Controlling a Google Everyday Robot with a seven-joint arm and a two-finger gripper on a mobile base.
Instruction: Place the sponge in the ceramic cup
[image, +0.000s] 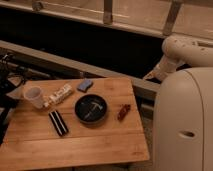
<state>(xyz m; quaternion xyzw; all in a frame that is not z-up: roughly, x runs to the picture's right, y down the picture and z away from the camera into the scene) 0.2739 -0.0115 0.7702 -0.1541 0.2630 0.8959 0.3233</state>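
The sponge (85, 85), a small blue-grey pad, lies flat near the far edge of the wooden table (100, 145). The ceramic cup (34, 96) stands upright at the table's left side, white, its wide mouth showing; nothing can be made out inside it. About a hand's width of table and a white oblong object separate the two. My white arm (172, 57) reaches down from the upper right toward the table's far right corner. The gripper shows at the arm's end, just off that corner, against the pale rail there.
A white oblong object (59, 95) lies between cup and sponge. A round black dish (91, 109) sits mid-table, with a black striped block (58, 123) to its left and a small reddish-brown piece (123, 111) to its right. My white body (185, 125) fills the right side. Dark clutter (7, 75) sits at the left edge.
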